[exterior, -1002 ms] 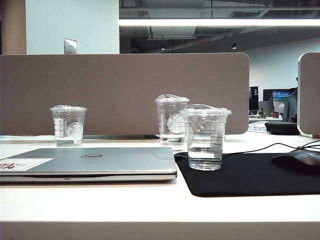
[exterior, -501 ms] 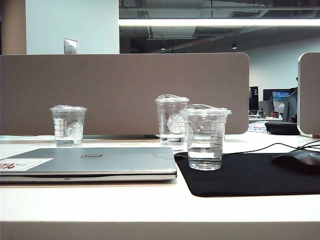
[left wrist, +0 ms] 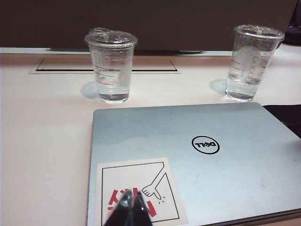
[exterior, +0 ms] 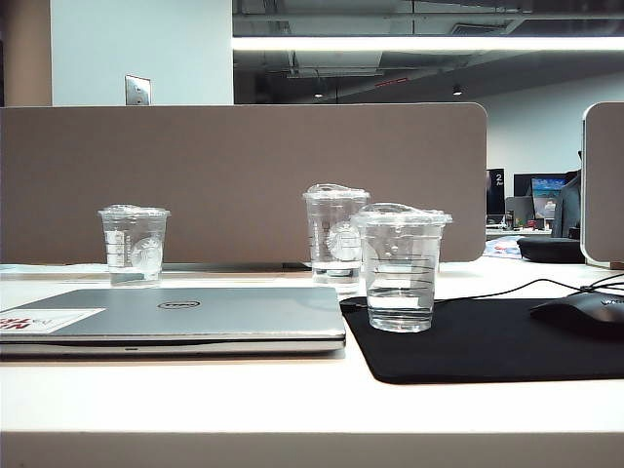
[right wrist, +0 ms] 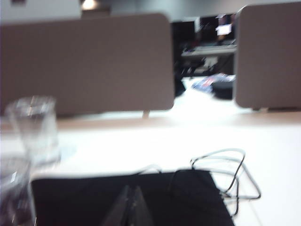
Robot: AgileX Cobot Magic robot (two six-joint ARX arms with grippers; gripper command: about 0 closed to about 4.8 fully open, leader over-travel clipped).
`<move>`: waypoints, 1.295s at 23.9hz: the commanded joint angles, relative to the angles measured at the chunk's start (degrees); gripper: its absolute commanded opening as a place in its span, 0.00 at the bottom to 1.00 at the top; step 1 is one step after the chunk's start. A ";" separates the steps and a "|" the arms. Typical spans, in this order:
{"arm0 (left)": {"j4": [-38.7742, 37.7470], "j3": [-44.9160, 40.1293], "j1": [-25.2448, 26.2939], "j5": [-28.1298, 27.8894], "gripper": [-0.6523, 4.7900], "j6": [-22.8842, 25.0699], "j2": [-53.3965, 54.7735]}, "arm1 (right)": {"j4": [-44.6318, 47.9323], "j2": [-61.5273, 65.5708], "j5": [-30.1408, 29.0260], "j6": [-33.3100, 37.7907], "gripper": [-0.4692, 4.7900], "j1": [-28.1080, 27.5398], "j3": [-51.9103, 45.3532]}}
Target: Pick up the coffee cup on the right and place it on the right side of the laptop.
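The coffee cup (exterior: 400, 268), short and clear with a domed lid and dark lines, stands upright on the black mat just right of the closed silver laptop (exterior: 195, 317). In the right wrist view it is a blur at the edge (right wrist: 14, 193). My right gripper (right wrist: 131, 193) is shut and empty over the mat, apart from the cup. Over the laptop's (left wrist: 211, 179) red-lettered sticker, my left gripper (left wrist: 132, 197) hangs shut and empty. Neither gripper shows in the exterior view.
A taller clear cup (exterior: 334, 234) stands behind the coffee cup, and a short logo cup (exterior: 134, 244) is behind the laptop. The black mat (exterior: 487, 341) carries a black mouse (exterior: 580, 314) with a looped cable (right wrist: 225, 174). A brown divider panel (exterior: 244, 175) closes the back.
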 commanded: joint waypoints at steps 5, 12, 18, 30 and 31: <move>0.20 0.17 0.09 0.07 0.11 0.11 0.00 | -8.31 -0.11 -4.46 -5.18 0.07 -0.96 -0.26; 0.17 0.17 0.09 0.07 0.11 0.11 0.00 | -9.57 -0.11 -4.00 -3.30 0.07 -3.13 -0.26; 0.17 0.17 0.09 0.07 0.11 0.11 0.00 | -9.29 -0.11 -3.61 -0.44 0.07 -3.04 -0.24; 0.20 0.17 0.09 0.07 0.11 0.11 0.00 | -5.70 -0.11 -3.56 -0.31 0.07 -3.04 -0.24; 0.17 0.17 0.09 0.07 0.11 0.11 0.00 | -5.73 -0.11 -3.56 -0.31 0.07 -3.04 -0.24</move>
